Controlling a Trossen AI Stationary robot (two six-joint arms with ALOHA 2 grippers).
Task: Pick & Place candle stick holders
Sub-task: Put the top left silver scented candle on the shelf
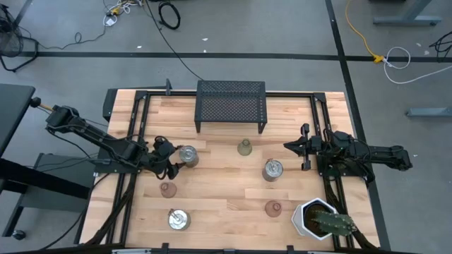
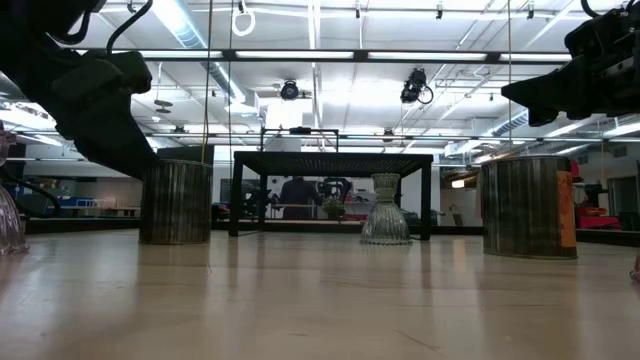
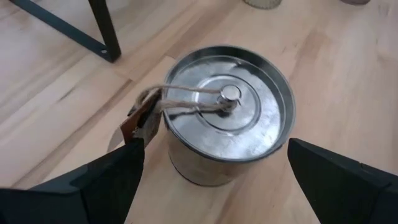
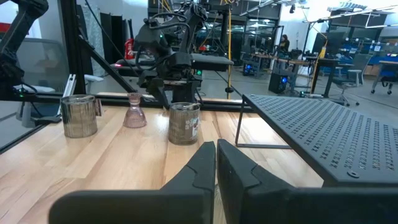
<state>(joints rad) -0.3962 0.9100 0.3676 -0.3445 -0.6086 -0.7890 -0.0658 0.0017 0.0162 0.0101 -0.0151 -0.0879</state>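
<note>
**Inspector:** Six holders counted on the table (image 1: 212, 204). Report your position.

**Arm:** I am at the metal holder (image 1: 188, 156) nearest the black mesh rack (image 1: 231, 106). My left gripper (image 1: 171, 161) has its fingers spread wide, one on each side of the can and neither touching it, as my wrist view shows. My right gripper (image 1: 296, 147) waits at the right edge of the table with its fingers pressed together, holding nothing.

**Inspector:** Where are the other holders?

**Arm:** A second metal can (image 1: 273, 169) stands right of centre and a third (image 1: 179, 219) near the front edge. The olive glass cup (image 1: 244, 147) sits in front of the rack. One pink cup (image 1: 167, 189) is just in front of my left gripper; the other pink cup (image 1: 273, 208) is near the cactus pot (image 1: 318, 219).

**Inspector:** What are the risks?

**Arm:** The can carries a twine loop and paper tag (image 3: 144, 118) hanging over its rim beside one finger (image 3: 93, 180). If I close there, I judge the finger could pinch the tag and slip on the smooth wall. Closing off-centre could push the can or tip it. The near pink cup stands near my arm, so a careless swing could knock it over.
</note>
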